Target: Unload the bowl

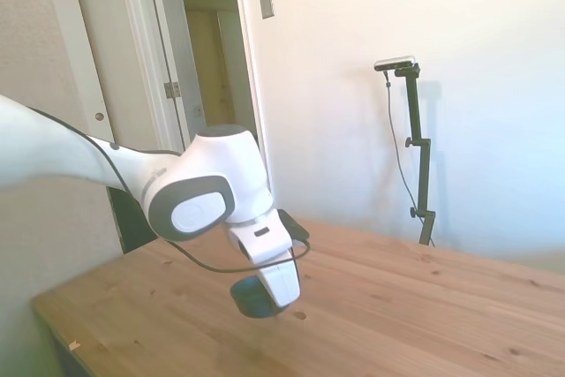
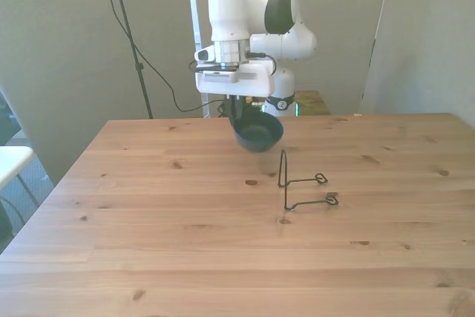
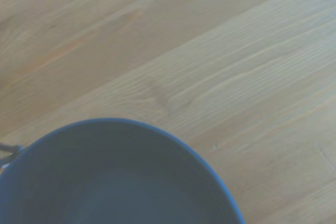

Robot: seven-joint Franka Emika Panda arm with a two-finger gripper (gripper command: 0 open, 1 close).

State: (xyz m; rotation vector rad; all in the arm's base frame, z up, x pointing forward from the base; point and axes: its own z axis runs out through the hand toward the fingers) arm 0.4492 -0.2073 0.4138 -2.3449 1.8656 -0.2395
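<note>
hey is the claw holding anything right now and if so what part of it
Yes, the claw holds the bowl by its rim, on the front view's left side, lifted off the table.

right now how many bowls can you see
1. The bowl hangs from the gripper above the table, behind the wire rack in the front view. No other bowl shows in any view.

The pincer (image 2: 236, 113) grips the dark teal bowl (image 2: 258, 134) by its rim, hanging clear above the wooden surface (image 2: 148, 220), up behind the thin black wire rack (image 2: 300, 183), which stands empty nearer the camera, apart from the bowl.
</note>
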